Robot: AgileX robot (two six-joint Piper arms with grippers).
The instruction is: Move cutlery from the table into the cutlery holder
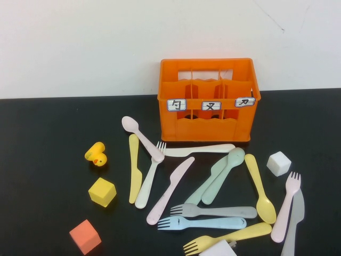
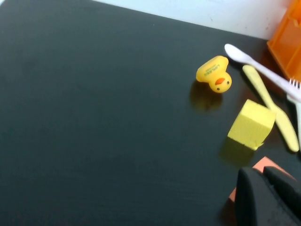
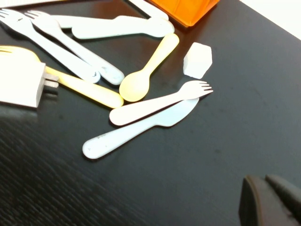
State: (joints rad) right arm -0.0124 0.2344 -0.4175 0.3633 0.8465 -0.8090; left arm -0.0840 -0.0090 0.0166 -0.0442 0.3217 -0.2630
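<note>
The orange cutlery holder [image 1: 208,101] stands at the back of the black table [image 1: 42,160], with nothing showing inside. Pastel cutlery lies in front of it: a pink spoon [image 1: 141,136], yellow knife [image 1: 134,168], pink knife [image 1: 170,189], mint spoon, mint knife, yellow spoon [image 1: 259,186], grey fork [image 1: 213,211], blue fork [image 1: 200,223], pink fork [image 1: 286,205]. Neither gripper shows in the high view. My left gripper [image 2: 263,172] is shut and empty above the orange cube [image 2: 265,164]. My right gripper [image 3: 265,179] is shut and empty over bare table, near the pink fork [image 3: 160,106] and grey knife [image 3: 136,129].
A yellow rubber duck [image 1: 96,154], a yellow cube [image 1: 102,192] and an orange cube [image 1: 85,237] sit left of the cutlery. A white cube [image 1: 278,163] lies right of it. A white block [image 1: 218,249] is at the front edge. A white wall stands behind the holder.
</note>
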